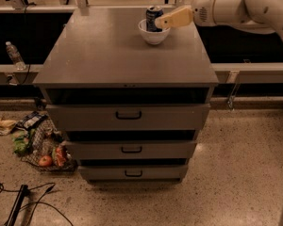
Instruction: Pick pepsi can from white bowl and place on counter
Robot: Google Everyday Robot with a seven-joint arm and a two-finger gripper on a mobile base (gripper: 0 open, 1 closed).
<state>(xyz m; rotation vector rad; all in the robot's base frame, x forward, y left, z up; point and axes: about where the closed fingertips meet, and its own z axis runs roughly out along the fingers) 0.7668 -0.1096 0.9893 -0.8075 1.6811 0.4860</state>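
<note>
The pepsi can (153,18) stands upright in the white bowl (153,35), which sits on the grey counter (122,55) near its back right part. My gripper (161,21) reaches in from the right at the end of the white arm. Its tan fingers (175,18) point left, and the tips are at the right side of the can, just above the bowl's rim. I cannot tell whether they touch the can.
The cabinet has three drawers with black handles (128,115). A clear water bottle (14,54) stands on a ledge at the left. A bag of groceries (40,142) and cables (23,204) lie on the floor at the lower left.
</note>
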